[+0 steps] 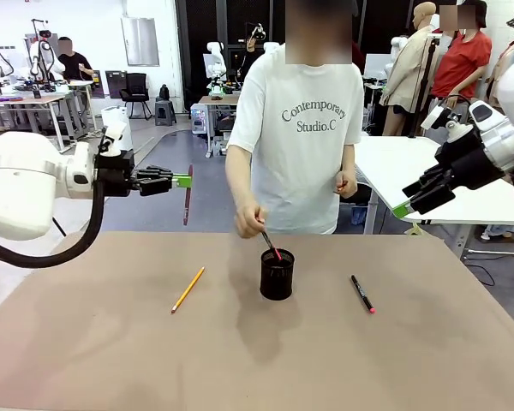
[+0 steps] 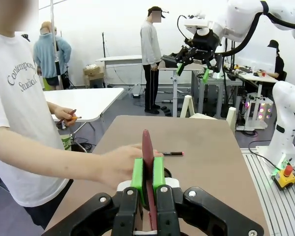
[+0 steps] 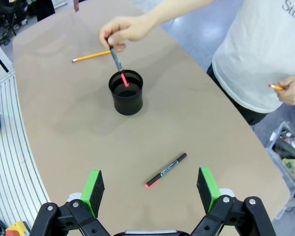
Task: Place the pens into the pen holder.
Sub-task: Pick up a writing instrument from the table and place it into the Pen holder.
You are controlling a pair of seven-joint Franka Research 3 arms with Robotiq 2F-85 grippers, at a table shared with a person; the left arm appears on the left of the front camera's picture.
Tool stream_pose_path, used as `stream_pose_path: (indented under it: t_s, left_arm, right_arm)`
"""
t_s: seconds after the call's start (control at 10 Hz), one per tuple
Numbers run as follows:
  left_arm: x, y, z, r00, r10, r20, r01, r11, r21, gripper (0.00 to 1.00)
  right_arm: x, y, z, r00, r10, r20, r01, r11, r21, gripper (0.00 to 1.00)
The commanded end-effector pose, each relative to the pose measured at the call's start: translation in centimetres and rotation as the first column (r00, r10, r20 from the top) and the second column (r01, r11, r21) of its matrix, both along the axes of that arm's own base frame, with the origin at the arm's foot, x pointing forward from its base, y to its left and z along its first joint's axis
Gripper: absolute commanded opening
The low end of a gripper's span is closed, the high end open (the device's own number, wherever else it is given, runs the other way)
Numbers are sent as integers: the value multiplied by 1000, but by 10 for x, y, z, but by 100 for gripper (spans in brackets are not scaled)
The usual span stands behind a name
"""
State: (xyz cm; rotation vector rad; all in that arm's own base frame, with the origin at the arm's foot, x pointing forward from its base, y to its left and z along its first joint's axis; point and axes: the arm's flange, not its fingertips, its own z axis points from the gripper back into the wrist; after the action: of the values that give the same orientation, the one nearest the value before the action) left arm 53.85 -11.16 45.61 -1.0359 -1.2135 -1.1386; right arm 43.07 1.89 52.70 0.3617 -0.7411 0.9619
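Hand [image 1: 249,221] holds marker [image 1: 270,242] in pen holder [image 1: 277,278]; left jaws clench reddish-brown pen [image 1: 188,195], right jaws released.

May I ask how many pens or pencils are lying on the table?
2: in the front view, a yellow wooden pencil lies left of the black mesh cup, and a black red-tipped marker lies to its right.

Bright, even overhead light fell on the matte brown table [image 1: 428,360] and left no glare. The black wire-mesh cylindrical pen holder [image 1: 277,278] cast a soft, blurred-edged shadow toward the table's near edge — faint, not hard. In the left wrist view the plain white back wall [image 2: 113,29] looked washed out. Both wrist views bent straight lines at their borders — the table's edge bowed in the right wrist view.
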Motion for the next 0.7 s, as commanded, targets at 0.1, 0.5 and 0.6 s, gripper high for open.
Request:
stream_pose_path:
  t_s: [0.1,0.5,0.6]
  left_arm:
    - [-2,20,12,1000,4,1,-4,1000,23,0]
    - [-5,50,23,996,79,42,-81,996,42,0]
    - [-6,55,25,994,98,48,-100,994,42,0]
  right_arm:
    - [1,0,1,1000,6,12,-7,1000,26,100]
    - [1,0,1,1000,6,12,-7,1000,26,100]
    - [1,0,1,1000,6,12,-7,1000,26,100]
